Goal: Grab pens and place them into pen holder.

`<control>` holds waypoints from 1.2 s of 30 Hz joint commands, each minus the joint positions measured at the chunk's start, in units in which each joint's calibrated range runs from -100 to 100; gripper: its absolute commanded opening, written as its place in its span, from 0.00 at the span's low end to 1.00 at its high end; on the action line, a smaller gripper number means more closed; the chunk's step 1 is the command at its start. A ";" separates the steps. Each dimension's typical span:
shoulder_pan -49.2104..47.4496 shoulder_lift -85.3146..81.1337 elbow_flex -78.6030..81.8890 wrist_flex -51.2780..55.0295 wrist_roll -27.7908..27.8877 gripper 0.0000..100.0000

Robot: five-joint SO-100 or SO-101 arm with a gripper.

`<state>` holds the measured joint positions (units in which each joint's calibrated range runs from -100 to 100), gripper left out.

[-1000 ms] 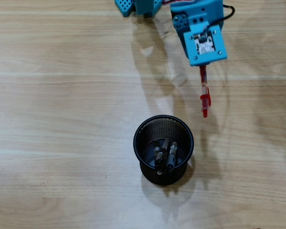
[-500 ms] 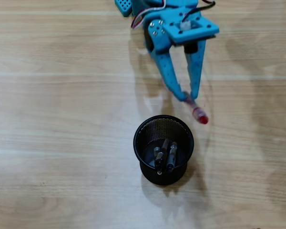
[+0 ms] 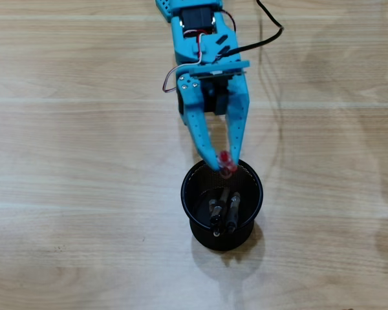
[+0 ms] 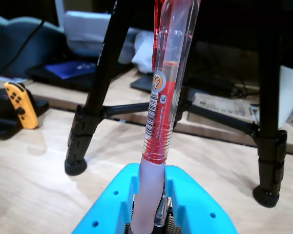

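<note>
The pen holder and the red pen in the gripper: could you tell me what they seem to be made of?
The pen holder: apparently black metal wire mesh, judging by its fine see-through grid wall. The red pen: glossy clear plastic, red core visible inside, with a matte white, possibly rubbery, grip section.

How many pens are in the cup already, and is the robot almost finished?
Nearly. Three dark pens already lie inside the black mesh pen holder. The gripper is shut on the red pen, holding it over the holder's near rim in the overhead view. What is left is letting the red pen drop in. No other pens show on the table.
</note>
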<state>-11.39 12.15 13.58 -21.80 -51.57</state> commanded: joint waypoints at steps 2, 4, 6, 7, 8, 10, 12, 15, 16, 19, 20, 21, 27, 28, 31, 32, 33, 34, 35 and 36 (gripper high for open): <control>0.82 -3.36 5.07 -11.14 0.00 0.02; 1.01 -3.27 6.24 -12.05 0.06 0.02; 1.01 -3.27 6.79 -12.05 0.11 0.02; 1.01 -3.27 6.88 -12.05 0.16 0.02; 0.92 -3.27 6.97 -12.05 0.06 0.02; 0.73 -3.27 6.97 -11.87 0.06 0.02; 0.46 -3.27 6.97 -11.51 0.06 0.03; 0.28 -3.27 7.06 -11.51 0.06 0.11; 0.18 -3.27 7.06 -11.51 0.06 0.13; -0.18 -3.27 7.06 -11.51 0.06 0.15; -0.27 -3.27 7.06 -11.51 0.06 0.15; -0.27 -3.27 7.06 -11.51 0.06 0.15; -0.36 -4.12 7.33 -11.33 0.63 0.15; -0.36 -4.29 7.78 -11.33 1.21 0.15; -0.46 -7.78 10.13 -11.33 3.98 0.15; -0.46 -9.56 11.67 -11.33 4.82 0.14; -0.46 -11.68 13.66 -11.33 5.87 0.11; -0.46 -14.06 15.93 -11.33 7.07 0.07; -0.27 -16.78 18.28 -11.23 8.33 0.02; -0.18 -19.33 20.81 -11.23 9.32 0.01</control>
<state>-11.10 1.95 30.35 -32.50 -44.92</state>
